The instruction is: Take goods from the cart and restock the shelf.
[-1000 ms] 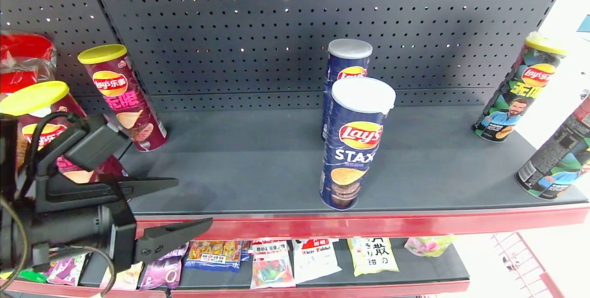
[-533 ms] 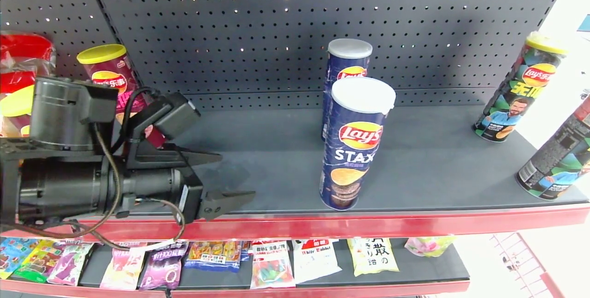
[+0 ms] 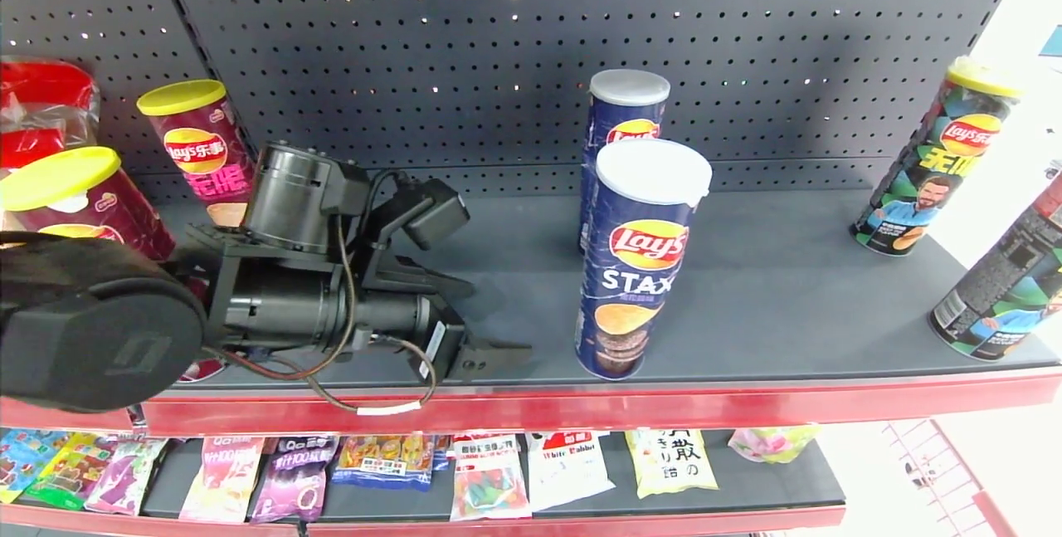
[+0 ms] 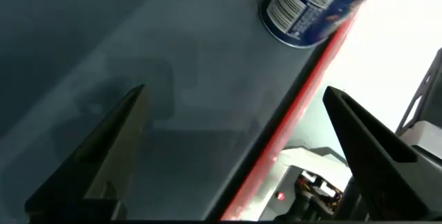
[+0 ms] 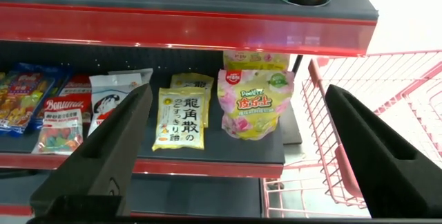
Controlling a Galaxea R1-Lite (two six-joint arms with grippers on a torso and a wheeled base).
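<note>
The shelf [image 3: 772, 288] is seen in the head view as a grey board with a red front edge. A front blue can [image 3: 643, 263] is stood upright near that edge. A second blue can [image 3: 626, 109] is placed just behind the front blue can. A maroon can [image 3: 203, 147] and another maroon can [image 3: 79, 197] are set well to its left, and a green-and-black can [image 3: 933, 163] and a second green-and-black can [image 3: 1000, 288] well to its right. The left gripper [image 3: 501, 318] is held low over the board near the front blue can, on its left and apart from it. Its fingers are spread, with nothing between them. Snack packets [image 3: 489, 479] are laid on a lower shelf [image 3: 763, 471] beneath the front blue can, and a red wire cart [image 3: 937, 471] is glimpsed lower to its right.

In the left wrist view, the fingers [image 4: 103, 162] are shown wide apart over the board. The base of the front blue can [image 4: 304, 10] is seen beyond them, by the red edge.

In the right wrist view, the right gripper [image 5: 239, 89] is held below the front blue can's level. Its fingers are parted and empty. A yellow packet [image 5: 181, 117] and a pale green packet [image 5: 254, 103] are seen on the lower shelf, with the cart beside it.
</note>
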